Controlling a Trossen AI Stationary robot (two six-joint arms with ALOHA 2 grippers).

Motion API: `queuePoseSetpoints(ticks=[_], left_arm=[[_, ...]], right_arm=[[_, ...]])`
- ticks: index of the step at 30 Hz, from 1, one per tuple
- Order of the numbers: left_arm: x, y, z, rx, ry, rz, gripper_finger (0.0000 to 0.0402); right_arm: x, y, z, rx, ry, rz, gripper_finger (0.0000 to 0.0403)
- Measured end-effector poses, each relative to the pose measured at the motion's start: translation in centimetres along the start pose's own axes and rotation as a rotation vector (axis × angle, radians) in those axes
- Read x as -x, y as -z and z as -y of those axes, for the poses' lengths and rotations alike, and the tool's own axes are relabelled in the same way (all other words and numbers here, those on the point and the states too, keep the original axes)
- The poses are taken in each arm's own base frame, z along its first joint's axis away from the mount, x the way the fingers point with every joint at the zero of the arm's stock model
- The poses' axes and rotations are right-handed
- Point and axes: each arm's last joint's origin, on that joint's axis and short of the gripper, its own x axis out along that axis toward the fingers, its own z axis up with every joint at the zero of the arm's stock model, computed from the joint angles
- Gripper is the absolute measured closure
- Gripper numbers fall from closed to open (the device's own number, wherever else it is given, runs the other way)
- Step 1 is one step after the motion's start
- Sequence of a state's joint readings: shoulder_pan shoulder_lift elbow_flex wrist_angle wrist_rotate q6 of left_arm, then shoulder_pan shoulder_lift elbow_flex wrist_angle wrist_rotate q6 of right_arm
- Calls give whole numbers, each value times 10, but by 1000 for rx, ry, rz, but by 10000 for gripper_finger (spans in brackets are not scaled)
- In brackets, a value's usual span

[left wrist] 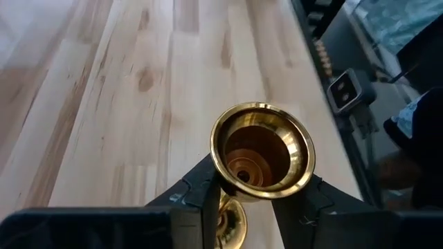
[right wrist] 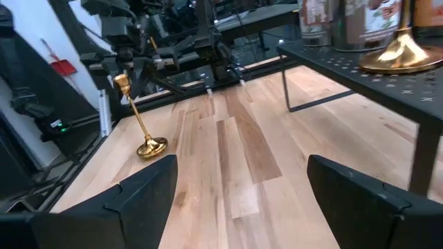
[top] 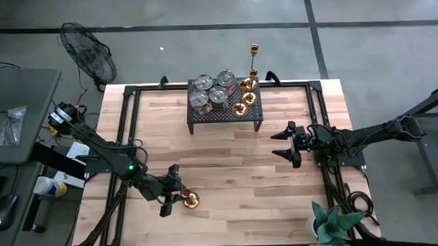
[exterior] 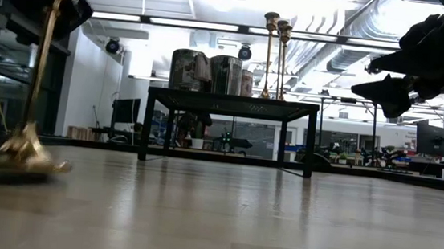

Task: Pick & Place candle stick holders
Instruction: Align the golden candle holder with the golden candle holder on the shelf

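Observation:
A slender brass candle stick holder stands tilted near the table's front left, its round base on the wood. My left gripper is shut on its top. More holders sit on the black perforated stand at the far middle. They are tall brass ones, beside several silvery jars. My right gripper hangs open over the table's right half, with nothing between its fingers. My left gripper pinches the holder's top end, at the cup-shaped socket, between its two fingers. The fingers come slanting down from the table's left side and lie across the stem. The holder leans, with its base on the table.
A green potted plant stands at the front right corner. A fan and a grey side table stand off the table's left. Bare wood lies between the stand and the front edge.

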State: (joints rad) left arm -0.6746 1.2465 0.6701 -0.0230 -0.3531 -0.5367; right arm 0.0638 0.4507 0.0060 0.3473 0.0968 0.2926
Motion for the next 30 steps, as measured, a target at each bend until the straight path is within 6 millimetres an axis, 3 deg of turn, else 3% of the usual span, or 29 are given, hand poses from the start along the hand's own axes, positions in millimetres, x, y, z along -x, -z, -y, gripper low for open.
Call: queuePoseSetpoints(ticks=[6, 14, 25, 30], left_arm=[[1, -8, 3, -31, -2, 67, 299], [5, -30, 8, -102, -65, 159, 300], [6, -74, -12, -97, -141, 249, 300], [9, -95, -21, -98, -163, 293, 300]], right_arm=[[0, 0, -2, -3, -64, -19, 87], [2, -5, -10, 7, -304, -10, 87], [2, -13, -11, -127, -294, 60, 87], [2, -13, -11, -301, -303, 39, 87]])
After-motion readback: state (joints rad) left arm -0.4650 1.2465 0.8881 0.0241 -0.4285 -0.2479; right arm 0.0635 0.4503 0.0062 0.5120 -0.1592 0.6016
